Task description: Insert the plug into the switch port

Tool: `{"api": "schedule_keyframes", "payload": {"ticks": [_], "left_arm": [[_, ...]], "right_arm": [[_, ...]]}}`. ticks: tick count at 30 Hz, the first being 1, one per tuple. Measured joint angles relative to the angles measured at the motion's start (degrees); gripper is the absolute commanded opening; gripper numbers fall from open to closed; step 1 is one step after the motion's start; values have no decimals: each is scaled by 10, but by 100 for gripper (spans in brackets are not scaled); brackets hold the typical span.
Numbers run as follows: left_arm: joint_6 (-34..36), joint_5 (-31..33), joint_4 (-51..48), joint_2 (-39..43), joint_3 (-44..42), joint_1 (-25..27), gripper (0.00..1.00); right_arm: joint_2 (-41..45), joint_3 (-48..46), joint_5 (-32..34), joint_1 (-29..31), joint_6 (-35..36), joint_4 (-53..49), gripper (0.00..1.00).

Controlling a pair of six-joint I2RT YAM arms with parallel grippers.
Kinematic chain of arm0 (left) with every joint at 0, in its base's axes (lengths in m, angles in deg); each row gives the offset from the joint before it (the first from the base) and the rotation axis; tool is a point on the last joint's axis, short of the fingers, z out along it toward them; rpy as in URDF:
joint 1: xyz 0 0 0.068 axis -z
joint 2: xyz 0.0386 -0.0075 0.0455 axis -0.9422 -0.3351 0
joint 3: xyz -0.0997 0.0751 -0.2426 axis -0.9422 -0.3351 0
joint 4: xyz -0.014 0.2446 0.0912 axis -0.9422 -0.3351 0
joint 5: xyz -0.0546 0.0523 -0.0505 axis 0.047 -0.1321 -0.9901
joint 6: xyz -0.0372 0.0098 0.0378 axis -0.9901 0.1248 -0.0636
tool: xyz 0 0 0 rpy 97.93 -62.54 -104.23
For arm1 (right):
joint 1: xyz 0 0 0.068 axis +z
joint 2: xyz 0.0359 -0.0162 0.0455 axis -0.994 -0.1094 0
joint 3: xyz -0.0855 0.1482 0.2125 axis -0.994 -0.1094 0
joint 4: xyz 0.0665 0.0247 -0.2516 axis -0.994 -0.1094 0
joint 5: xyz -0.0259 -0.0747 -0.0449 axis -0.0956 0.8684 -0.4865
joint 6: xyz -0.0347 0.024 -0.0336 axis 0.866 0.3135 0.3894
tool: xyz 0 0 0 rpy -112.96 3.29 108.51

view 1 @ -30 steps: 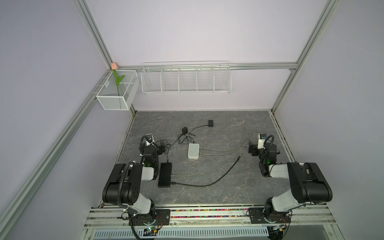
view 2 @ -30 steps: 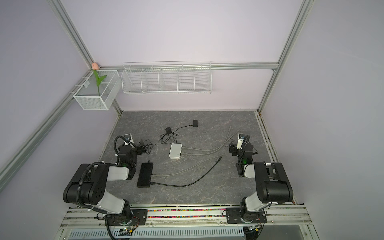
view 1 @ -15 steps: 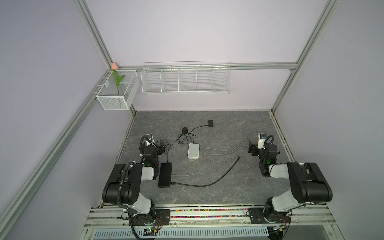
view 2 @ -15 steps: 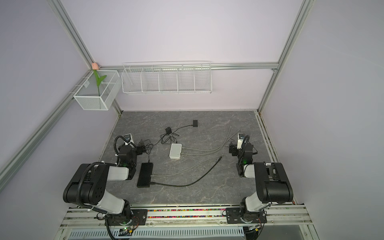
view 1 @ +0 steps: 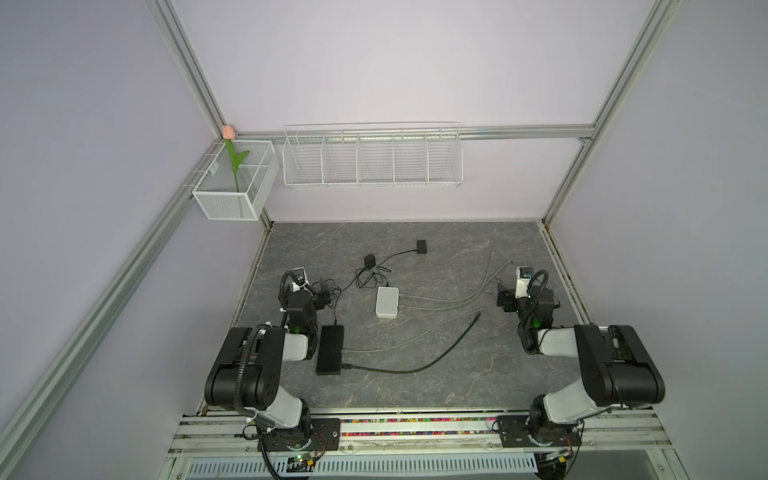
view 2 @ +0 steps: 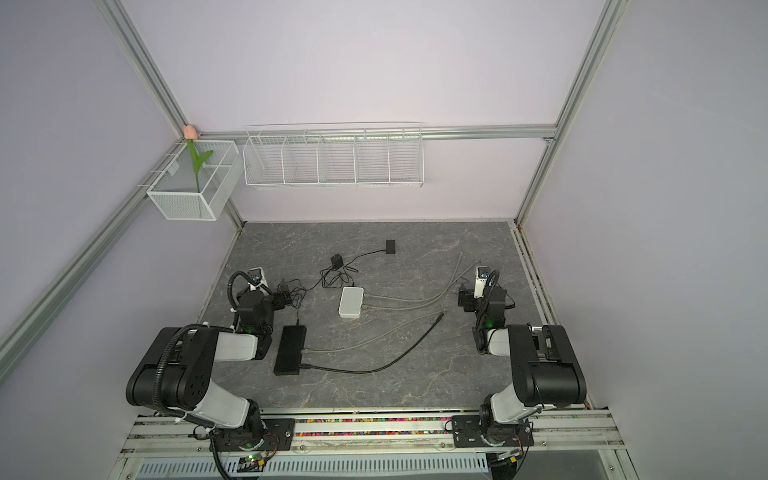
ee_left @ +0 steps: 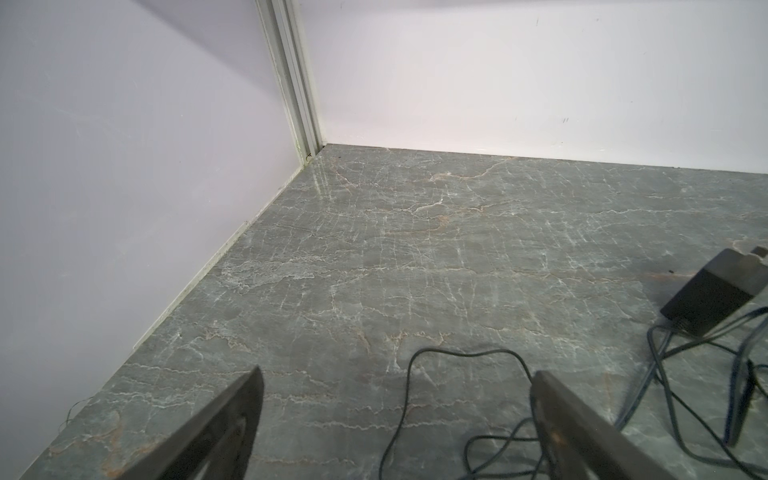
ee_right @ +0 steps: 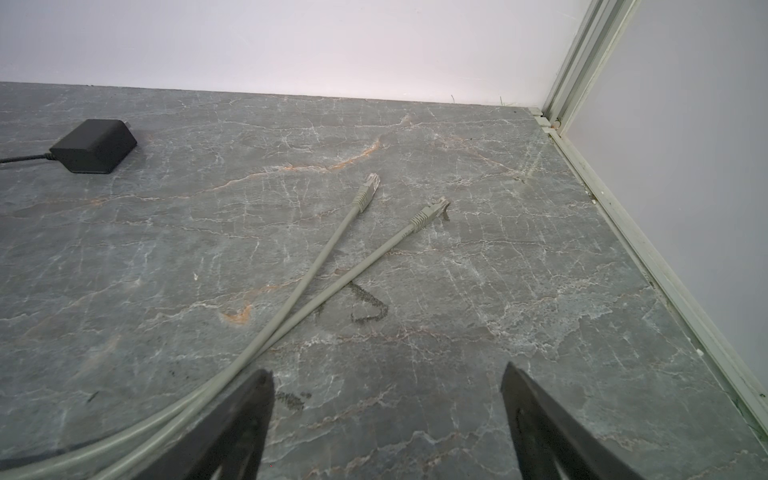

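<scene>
Both top views are showing you the left gripper (view 1: 323, 293) and right gripper (view 1: 505, 297) gaping empty, flanking the white switch (view 1: 387, 302) mid-frame.

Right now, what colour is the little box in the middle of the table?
White. The small switch shows best in a top view.
</scene>
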Motion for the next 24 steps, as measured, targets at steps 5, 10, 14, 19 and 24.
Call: {"api": "schedule_keyframes", "payload": {"ticks": [5, 10, 14, 19, 24], "left_arm": [[0, 0, 0, 0, 0, 0, 99], [0, 0, 0, 0, 0, 0, 99], [0, 0, 0, 0, 0, 0, 99], [0, 0, 0, 0, 0, 0, 99], [-6, -16, -18, 0, 9, -12, 99]], "right_arm": [[0, 0, 0, 0, 0, 0, 89], [0, 0, 0, 0, 0, 0, 89], [0, 0, 0, 0, 0, 0, 89], [0, 0, 0, 0, 0, 0, 89], [0, 0, 0, 0, 0, 0, 89]]}}
